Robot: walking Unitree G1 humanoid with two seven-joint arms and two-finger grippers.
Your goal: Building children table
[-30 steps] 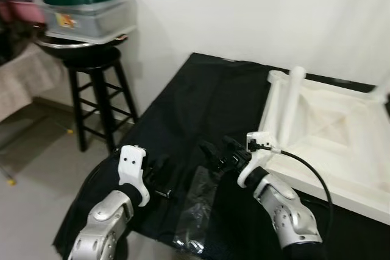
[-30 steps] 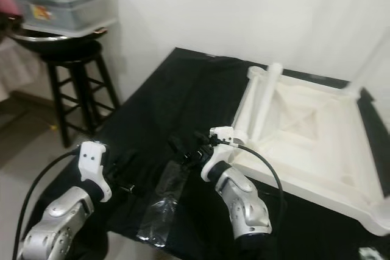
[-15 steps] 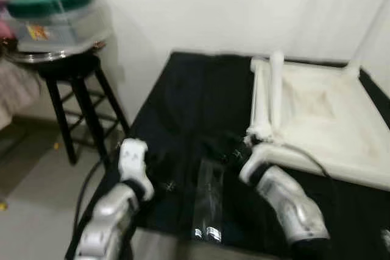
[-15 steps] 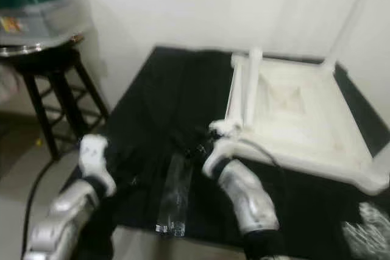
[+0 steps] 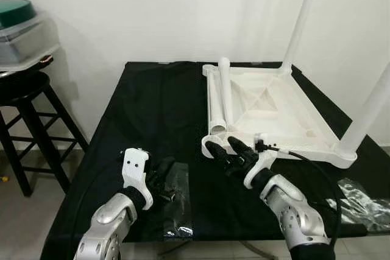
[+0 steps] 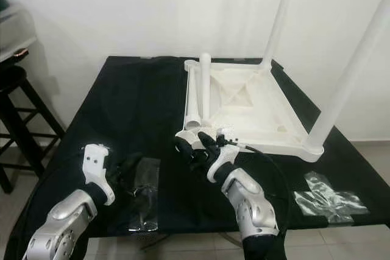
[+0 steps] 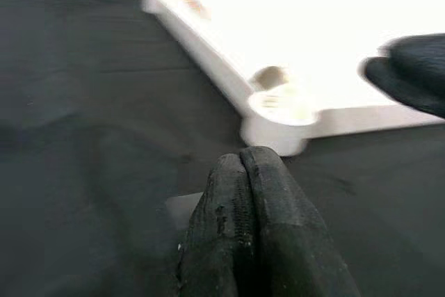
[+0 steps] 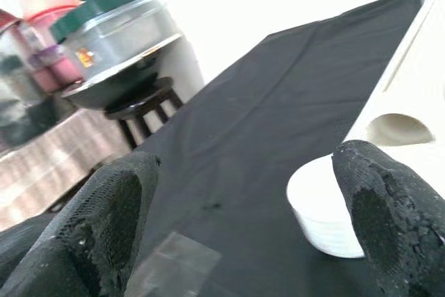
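Closest to us, our left gripper [image 5: 163, 182] hovered just over the black cloth-covered table [image 5: 152, 108] with its fingers [image 7: 254, 193] pressed together on nothing, right by a clear plastic bag [image 5: 178, 202] lying flat. Our right gripper [image 5: 226, 148] sat a bit further in, fingers spread wide and empty, right at the near left corner of the white children's table [image 5: 268, 105]. That thing lay upside down on the cloth, two legs [image 5: 300, 22] sticking straight up and two loose legs [image 5: 222, 95] lying along its left edge. Another crumpled bag [image 5: 365, 198] was off to the right. Far left, a black stool [image 5: 24, 114] held a green-lidded container [image 5: 21, 31].
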